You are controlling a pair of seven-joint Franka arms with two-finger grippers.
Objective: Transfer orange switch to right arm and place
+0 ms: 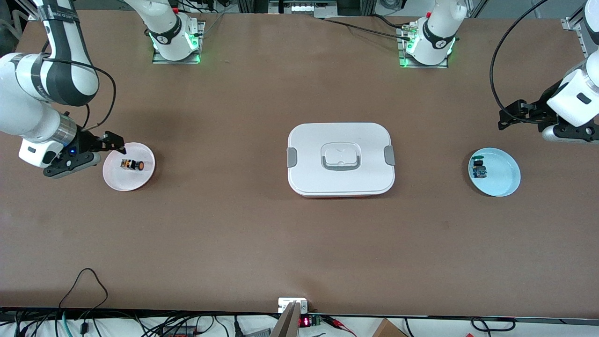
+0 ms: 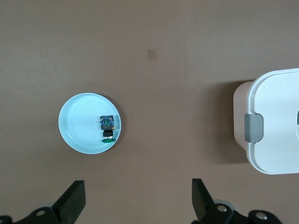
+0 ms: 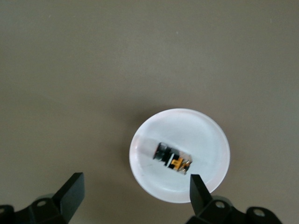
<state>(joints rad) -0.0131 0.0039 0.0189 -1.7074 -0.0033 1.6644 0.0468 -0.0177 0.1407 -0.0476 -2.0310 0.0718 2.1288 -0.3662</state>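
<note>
Orange switch (image 1: 131, 164) is lying on its side in the pink plate (image 1: 145, 179), toward the right arm's end. It's looking tiny, light, rigid and prone to rolling; I'm judging the black barrel as the best hold. My right gripper (image 1: 112, 142) is hovering at the plate's rim, fingers wide, empty. Left gripper (image 1: 510, 116) is waiting wide open near the blue plate (image 1: 507, 180). White lidded box (image 1: 340, 159) is sitting mid-table, with open room around both plates.

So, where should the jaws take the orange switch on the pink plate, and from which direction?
Probably on the black barrel of the orange switch, coming from straight above. It lies on its side in the pink plate, so the round body offers two opposite flanks, and the orange cap end is better left free. The right gripper, jaws open, hangs over the plate's edge.
</note>
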